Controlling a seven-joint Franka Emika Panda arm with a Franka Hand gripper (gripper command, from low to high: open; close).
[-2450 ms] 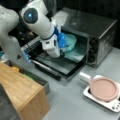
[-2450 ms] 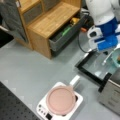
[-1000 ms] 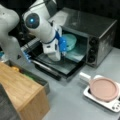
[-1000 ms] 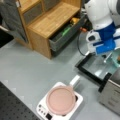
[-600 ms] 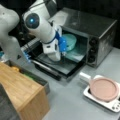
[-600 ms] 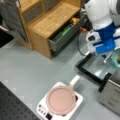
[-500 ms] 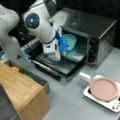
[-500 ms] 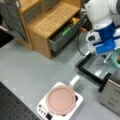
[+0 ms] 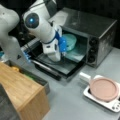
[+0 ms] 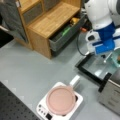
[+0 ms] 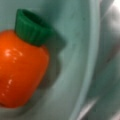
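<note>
**Gripper at the oven mouth, carrot in the teal bowl**

Front view: the gripper (image 9: 63,51) hangs over the open oven door (image 9: 58,65), with the teal bowl (image 9: 70,41) at its 2 o'clock inside the toaster oven (image 9: 96,32); whether its jaws are parted cannot be told.

Front view: the gripper (image 10: 106,53) sits at 1 o'clock from the pink pan (image 10: 60,100).

Wrist view: an orange toy carrot (image 11: 21,67) lies in the bowl (image 11: 75,62), green top at 12 o'clock.

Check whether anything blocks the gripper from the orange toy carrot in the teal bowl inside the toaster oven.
Nothing visible does. The orange toy carrot with a green top lies uncovered in the teal bowl; the black toaster oven's glass door hangs open, and the gripper sits at the opening.
</note>
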